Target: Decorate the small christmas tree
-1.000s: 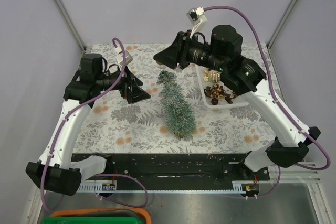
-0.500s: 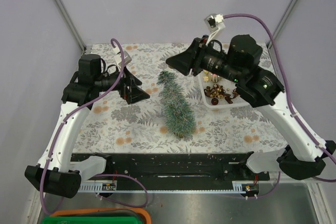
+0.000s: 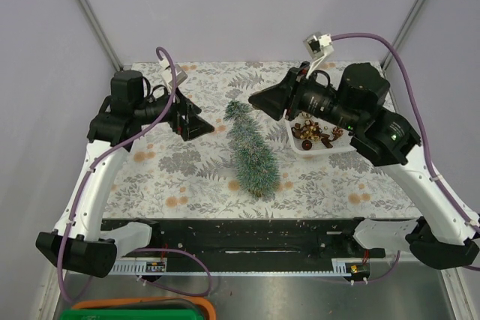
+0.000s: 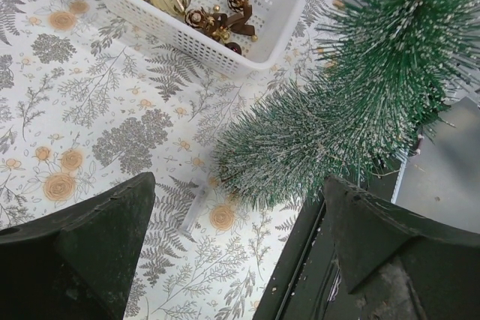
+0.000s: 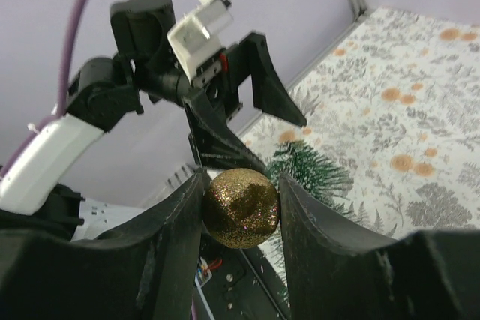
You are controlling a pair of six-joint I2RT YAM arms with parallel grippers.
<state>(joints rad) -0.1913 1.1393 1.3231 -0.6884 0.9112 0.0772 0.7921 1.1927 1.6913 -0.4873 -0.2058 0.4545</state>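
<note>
While my right pincer (image 5: 240, 185) is clenching a gold glitter bauble (image 5: 241, 209) up above the table, the small christmas tree (image 3: 251, 151) is standing upright on the floral cloth (image 3: 172, 177) between my arms, tip pointing up and thick end down. My left pincer (image 3: 201, 127) is hanging wide open and empty just left of that tip. Just right of the tree, the white basket (image 4: 187, 43) is holding brown and gold baubles, pine cones and bows.
</note>
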